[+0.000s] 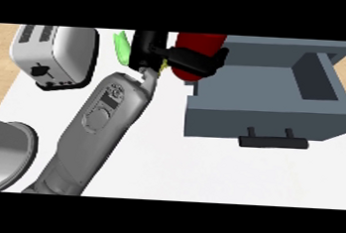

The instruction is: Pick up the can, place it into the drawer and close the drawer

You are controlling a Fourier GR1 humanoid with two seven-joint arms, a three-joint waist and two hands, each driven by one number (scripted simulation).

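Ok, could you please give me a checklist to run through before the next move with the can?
1. Can held: ok, the robot hand is curled round it.
2. Drawer open: ok.
3. Can above the drawer's cavity: not ok, it hangs by the left rear corner.
4. Drawer handle unobstructed: ok.
5. Green object apart from the robot hand: cannot tell.

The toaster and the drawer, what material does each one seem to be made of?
The toaster looks like polished metal: its silvery sides carry bright highlights, with dark, probably plastic, slots and lever. The drawer looks like painted wood or metal, uncertain which: flat blue-grey, matte, no reflections. Its handle is plain matte black.
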